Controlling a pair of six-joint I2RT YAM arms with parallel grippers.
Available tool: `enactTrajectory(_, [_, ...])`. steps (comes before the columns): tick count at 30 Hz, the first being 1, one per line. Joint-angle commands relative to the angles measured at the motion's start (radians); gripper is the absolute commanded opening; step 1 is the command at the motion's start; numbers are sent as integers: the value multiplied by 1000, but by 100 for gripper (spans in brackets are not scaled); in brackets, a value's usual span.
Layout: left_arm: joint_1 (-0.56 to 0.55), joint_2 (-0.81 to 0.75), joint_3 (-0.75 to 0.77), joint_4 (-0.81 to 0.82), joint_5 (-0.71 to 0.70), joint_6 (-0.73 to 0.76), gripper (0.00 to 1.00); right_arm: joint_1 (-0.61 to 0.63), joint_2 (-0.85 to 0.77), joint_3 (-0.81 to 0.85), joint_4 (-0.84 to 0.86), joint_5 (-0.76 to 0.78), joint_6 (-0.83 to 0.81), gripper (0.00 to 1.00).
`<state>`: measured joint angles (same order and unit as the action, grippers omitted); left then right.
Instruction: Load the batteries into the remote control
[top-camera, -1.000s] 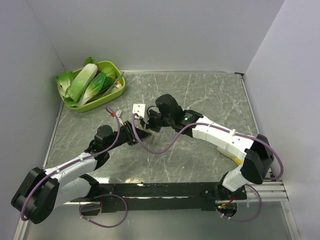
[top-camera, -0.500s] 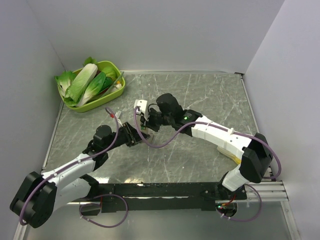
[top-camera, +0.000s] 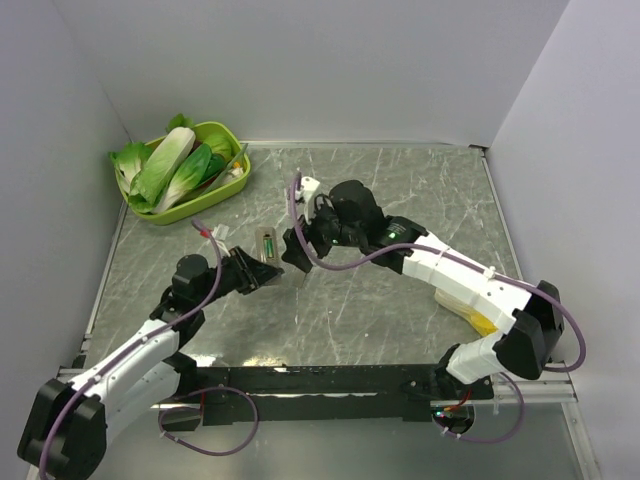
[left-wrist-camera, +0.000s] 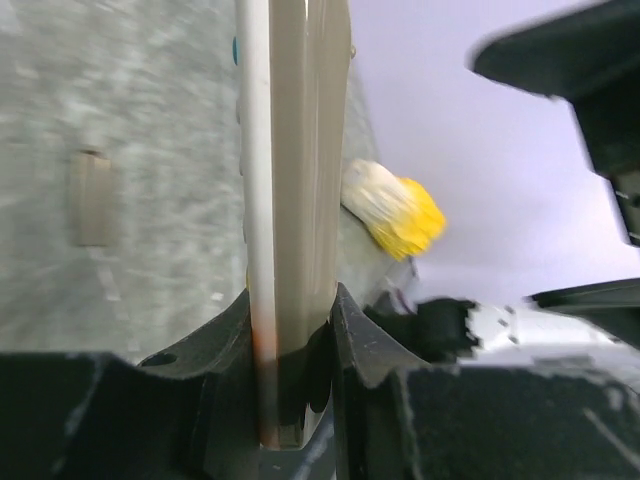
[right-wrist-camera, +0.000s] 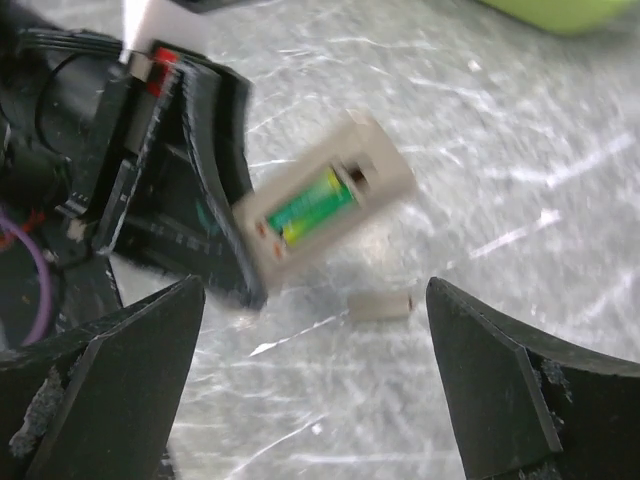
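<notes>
Left fingers (left-wrist-camera: 222, 345) clamped; right fingers (right-wrist-camera: 112, 392) spread wide.

The remote control (top-camera: 267, 243) is over the table's (top-camera: 400, 190) middle, a battery (right-wrist-camera: 310, 205) in its compartment. From it, the bowl (top-camera: 190, 213) holding vegetables (top-camera: 165, 165) lies at ten o'clock and a lump (top-camera: 478, 320) at four.

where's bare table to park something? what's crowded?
Free table: far right, between the right arm and the back wall; also the near strip ahead of the base rail. Crowded: left-centre, where the left fingers hold the remote control beside the open right fingers. The vegetable tray fills the back-left corner.
</notes>
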<state>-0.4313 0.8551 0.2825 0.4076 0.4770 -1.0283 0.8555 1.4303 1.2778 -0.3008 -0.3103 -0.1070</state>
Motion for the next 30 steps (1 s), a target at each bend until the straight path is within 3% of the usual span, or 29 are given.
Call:
enactTrajectory(1, [45, -56, -22, -104, -89, 80, 1, -32, -33, -6, -101, 86, 206, 100])
enactTrajectory(7, [59, -128, -86, -171, -153, 73, 2, -35, 102, -2, -279, 220, 502, 94])
enactTrajectory(13, [59, -203, -103, -246, -181, 96, 1, -21, 232, 3, -245, 252, 713, 89])
enactTrajectory(16, [59, -218, -95, -286, -187, 111, 1, -3, 321, 58, -282, 309, 791, 89])
enactTrajectory(22, [59, -245, -91, -328, -202, 114, 1, 31, 462, 179, -404, 494, 932, 80])
enactTrajectory(30, [42, -274, -83, -351, -219, 128, 1, 36, 622, 367, -534, 596, 1070, 69])
